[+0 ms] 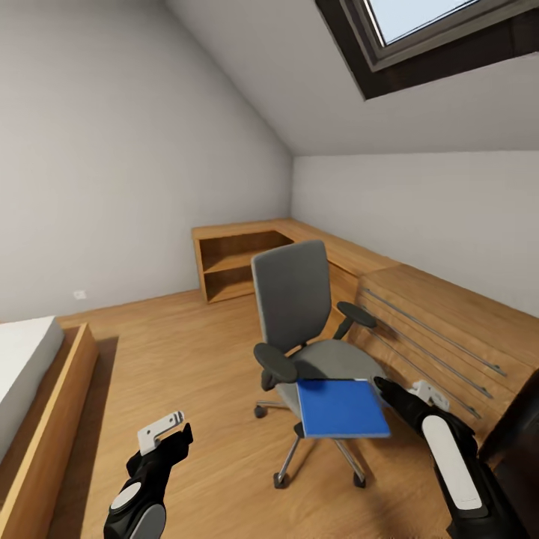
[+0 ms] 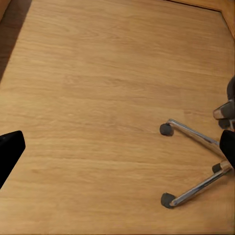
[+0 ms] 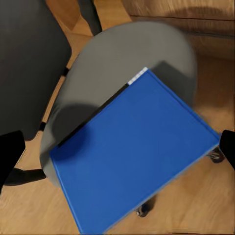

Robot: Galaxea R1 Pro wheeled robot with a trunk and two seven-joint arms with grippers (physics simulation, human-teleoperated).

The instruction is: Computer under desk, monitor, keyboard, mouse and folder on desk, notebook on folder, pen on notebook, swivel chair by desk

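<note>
The grey swivel chair (image 1: 293,299) stands on the wooden floor in the middle of the room. A blue folder (image 1: 342,408) sits at the front of its seat (image 3: 122,63) and juts out past the seat's front edge. My right gripper (image 1: 397,393) is at the folder's right edge, open. In the right wrist view the folder (image 3: 137,156) spans the gap between the two dark fingertips (image 3: 10,156). My left gripper (image 1: 168,438) hangs open over bare floor, left of the chair, holding nothing. The chair's castor legs (image 2: 196,161) appear in the left wrist view.
A bed with a wooden frame (image 1: 45,419) lies along the left. A low open shelf unit (image 1: 232,262) stands at the back corner. A wooden drawer unit (image 1: 449,329) runs along the right wall. A dark object (image 1: 520,419) is at lower right. Open floor (image 1: 187,352) lies between bed and chair.
</note>
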